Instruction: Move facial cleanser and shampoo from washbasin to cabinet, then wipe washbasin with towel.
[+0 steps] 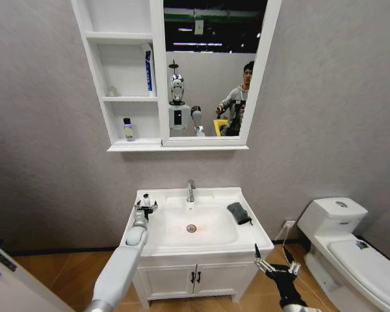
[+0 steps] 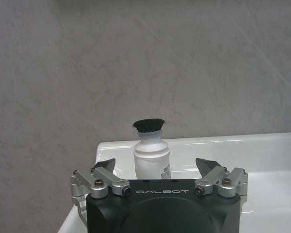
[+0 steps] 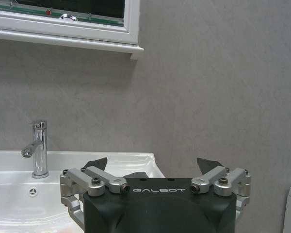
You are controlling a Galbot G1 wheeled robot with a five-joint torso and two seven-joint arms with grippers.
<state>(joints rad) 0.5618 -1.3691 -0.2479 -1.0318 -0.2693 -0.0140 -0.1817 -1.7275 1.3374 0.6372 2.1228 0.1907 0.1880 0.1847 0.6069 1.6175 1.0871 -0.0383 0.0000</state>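
Left tool (image 2: 159, 168) open, bracketing white bottle (image 2: 152, 158) on washbasin (image 2: 262, 145).

The room is evenly and fairly brightly lit from above. Ceiling strip lights show reflected in the mirror (image 1: 211, 68). A soft shadow lies on the grey wall (image 1: 52, 162) under the cabinet (image 1: 127, 71), and again under its ledge in the right wrist view. The washbasin (image 1: 205, 250) shines, with pale glare along its back rim (image 2: 223, 141) in the left wrist view. The head view bends straight lines toward its edges. The wrist views are sharp on the wall.
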